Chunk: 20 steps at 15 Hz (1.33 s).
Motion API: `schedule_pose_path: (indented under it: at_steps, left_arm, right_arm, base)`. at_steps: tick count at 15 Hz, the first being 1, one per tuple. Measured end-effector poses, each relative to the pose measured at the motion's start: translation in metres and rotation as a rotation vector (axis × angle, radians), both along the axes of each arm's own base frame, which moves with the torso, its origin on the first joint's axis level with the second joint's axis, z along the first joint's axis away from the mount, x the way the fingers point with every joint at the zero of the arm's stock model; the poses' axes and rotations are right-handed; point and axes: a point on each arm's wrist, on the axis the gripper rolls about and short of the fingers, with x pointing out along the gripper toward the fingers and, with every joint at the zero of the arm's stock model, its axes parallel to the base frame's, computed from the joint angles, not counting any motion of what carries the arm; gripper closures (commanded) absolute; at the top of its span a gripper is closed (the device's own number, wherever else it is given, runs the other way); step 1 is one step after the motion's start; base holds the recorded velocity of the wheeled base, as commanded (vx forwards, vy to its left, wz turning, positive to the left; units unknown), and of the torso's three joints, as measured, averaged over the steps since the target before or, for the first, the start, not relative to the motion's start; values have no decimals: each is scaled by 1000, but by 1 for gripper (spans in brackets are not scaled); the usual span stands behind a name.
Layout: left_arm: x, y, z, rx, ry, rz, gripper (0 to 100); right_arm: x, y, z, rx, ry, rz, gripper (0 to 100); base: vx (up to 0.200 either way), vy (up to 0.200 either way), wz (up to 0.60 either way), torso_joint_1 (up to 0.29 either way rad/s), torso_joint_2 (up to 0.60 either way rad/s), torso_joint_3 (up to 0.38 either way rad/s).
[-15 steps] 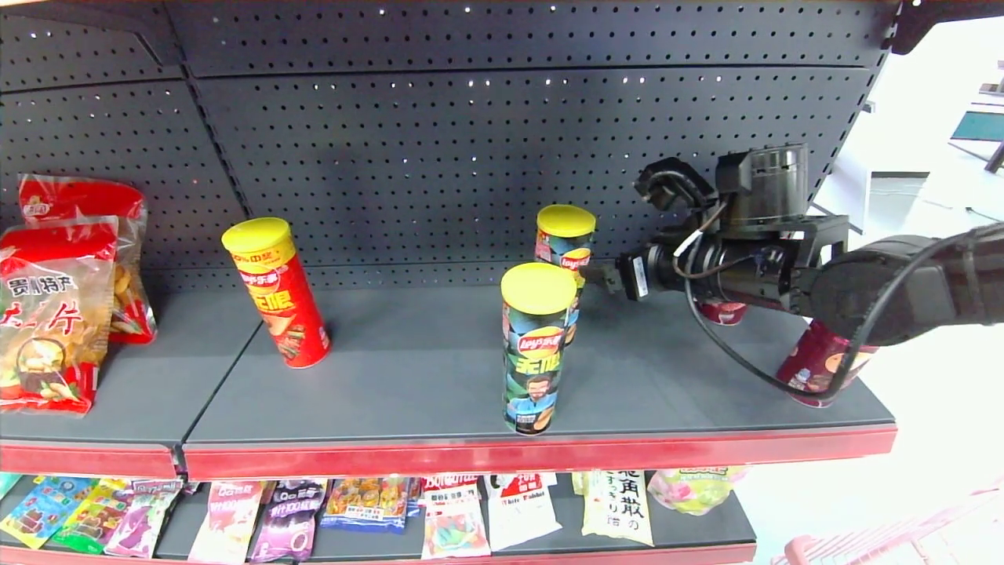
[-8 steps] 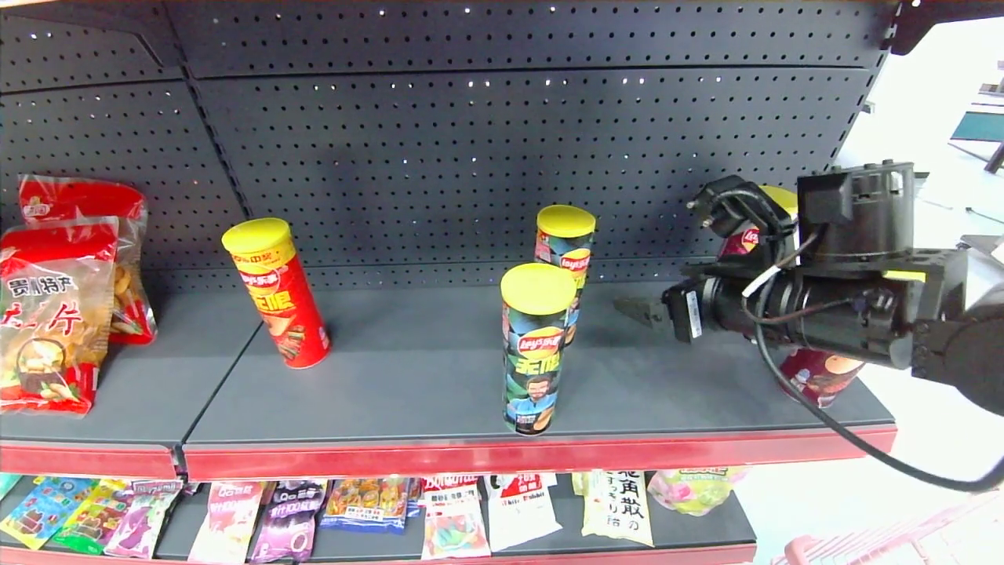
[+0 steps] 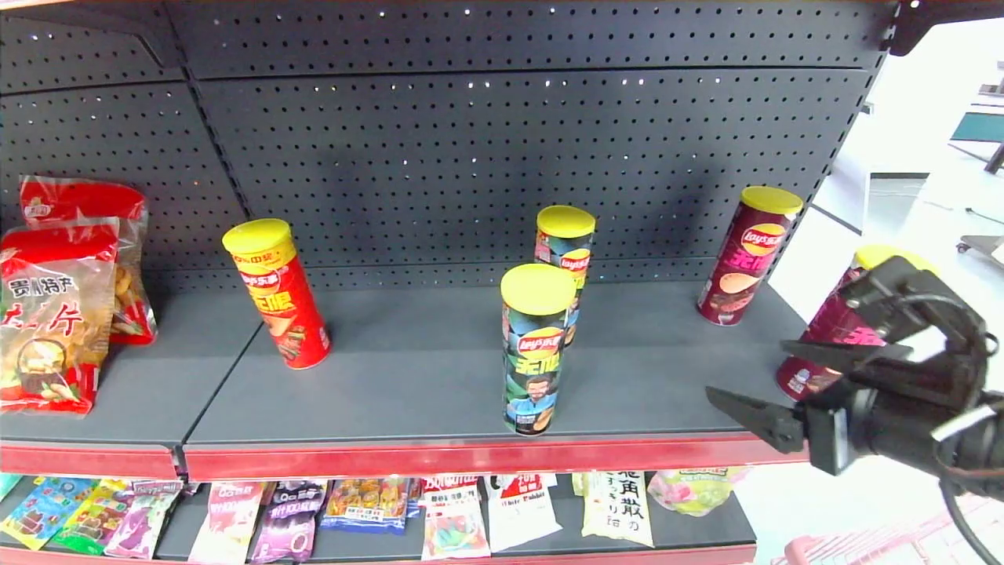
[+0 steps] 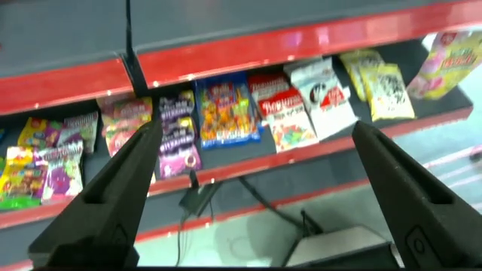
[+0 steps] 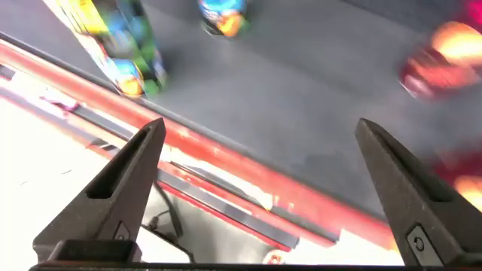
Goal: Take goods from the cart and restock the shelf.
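The right end effector (image 3: 749,370) hangs just in front of the red lip (image 3: 471,457) of the shelf (image 3: 423,369), at its right end. Its jaws are spread wide and hold nothing. The right wrist view shows its fingers (image 5: 120,196) framing bare shelf board and the lip. The left end effector (image 4: 256,126) is also wide open and empty. It sits lower down and faces the lower shelf (image 3: 698,527), where packets (image 4: 226,113) lie in a row. A corner of the pink cart (image 3: 878,541) shows below the right arm.

All five cans stand on the shelf with their yellow lids on, and neither end effector touches any of them. Nearest the lip, about mid-width, the front green can (image 3: 536,349) stands upright. The front maroon can (image 3: 823,329) stands near the right front corner and is partly hidden behind the right end effector. The red can (image 3: 276,294) stands farther in, well to the left and well apart from the rest. The rear green can (image 3: 565,247) stands close behind the front one, near the back. The rear maroon can (image 3: 747,255) stands at the back right, near the shelf's end. At the far left, on the neighbouring shelf section, snack bags (image 3: 55,314) stand one behind another. The dark pegboard (image 3: 471,157) closes off the back.
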Motion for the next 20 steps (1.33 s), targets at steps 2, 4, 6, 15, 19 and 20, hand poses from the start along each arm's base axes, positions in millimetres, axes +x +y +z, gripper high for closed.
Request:
schedule_pose_path:
  at_steps: [2, 4, 6, 15, 19, 20]
  left_arm:
    - [7, -2, 8, 9, 47, -3, 0]
    - [20, -4, 26, 11, 91, -3, 0]
    - [45, -10, 52, 8, 122, -1, 0]
    - [176, -66, 77, -64, 238, -26, 0]
    - [206, -104, 63, -66, 308, -87, 0]
    - [213, -113, 60, -63, 323, -88, 0]
  right_arm:
    - [-30, -21, -3, 4, -27, -53, 0]
    - [-62, -43, -8, -6, -25, -111, 0]
    - [-98, -65, -17, -17, -15, -199, 0]
    - [-168, -91, -50, 15, -114, -436, 0]
    - [-173, -91, -61, 18, -127, -440, 0]
    - [-174, -91, -62, 20, -130, -440, 0]
  base:
    - [0, 0, 0, 0, 0, 0]
    - [0, 0, 0, 0, 0, 0]
    - [0, 0, 0, 0, 0, 0]
    - [0, 0, 0, 0, 0, 0]
    - [0, 0, 0, 0, 0, 0]
    - [0, 0, 0, 0, 0, 0]
